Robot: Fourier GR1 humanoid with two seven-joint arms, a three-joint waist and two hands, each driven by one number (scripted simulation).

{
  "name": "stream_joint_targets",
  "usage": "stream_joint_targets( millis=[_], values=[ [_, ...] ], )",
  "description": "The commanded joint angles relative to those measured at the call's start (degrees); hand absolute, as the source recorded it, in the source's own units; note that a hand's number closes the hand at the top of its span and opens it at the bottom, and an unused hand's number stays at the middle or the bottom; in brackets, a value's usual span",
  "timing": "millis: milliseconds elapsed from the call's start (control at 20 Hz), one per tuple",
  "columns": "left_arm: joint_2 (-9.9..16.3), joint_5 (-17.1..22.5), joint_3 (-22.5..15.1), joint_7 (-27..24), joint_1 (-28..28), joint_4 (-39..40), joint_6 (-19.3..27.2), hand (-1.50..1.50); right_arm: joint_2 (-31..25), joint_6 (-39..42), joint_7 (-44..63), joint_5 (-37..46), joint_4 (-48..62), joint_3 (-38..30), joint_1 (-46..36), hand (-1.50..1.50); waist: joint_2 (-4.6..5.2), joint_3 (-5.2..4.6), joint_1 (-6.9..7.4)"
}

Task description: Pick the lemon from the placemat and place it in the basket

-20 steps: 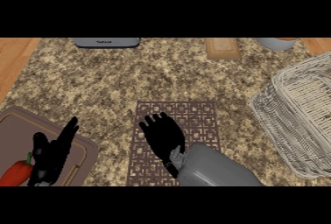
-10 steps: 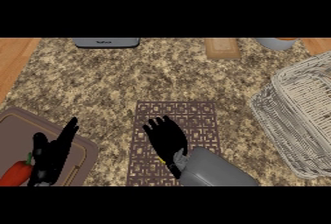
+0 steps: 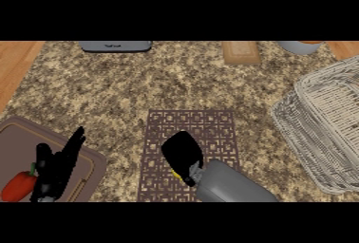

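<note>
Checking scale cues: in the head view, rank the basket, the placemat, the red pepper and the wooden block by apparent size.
1. Basket, cut off by the edge
2. Placemat, partly covered by the right hand
3. Wooden block and red pepper: similar, unranked

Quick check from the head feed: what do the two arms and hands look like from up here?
Both hands are plain black: the right hand on a smooth, rounded grey forearm, the left hand long and slim at the lower left edge, its forearm out of view. A small yellow marking shows at the right wrist; no cables or sleeves show.
</note>
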Motion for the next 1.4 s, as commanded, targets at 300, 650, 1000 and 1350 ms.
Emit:
stream_joint_targets(
  millis=[300,650,1000,1350],
  values=[
    [-1.87,-0.27,-1.39,3.96,4.28,-0.78,-0.41,0.00,-0.91,-4.69,-6.76,7.23,4.45,0.86,-0.34,1.50,0.44,-0.81,0.17],
    [0.32,1.33,3.11,3.46,4.02,1.29,-0.53,0.00,-14.23,-12.90,-5.03,9.28,-14.47,4.02,17.94,1.50,-0.51,-0.81,-4.16],
    [-1.33,1.21,3.51,2.58,7.38,0.17,1.17,0.00,-25.31,-26.33,-6.80,4.71,-35.36,0.60,35.00,1.50,-0.79,-0.84,-7.88],
    [-0.72,1.46,4.10,2.49,9.81,-2.23,0.75,0.00,-23.66,-34.91,-10.59,-12.10,-59.59,-9.04,44.11,1.50,-0.69,-0.78,-7.40]
  ],
)
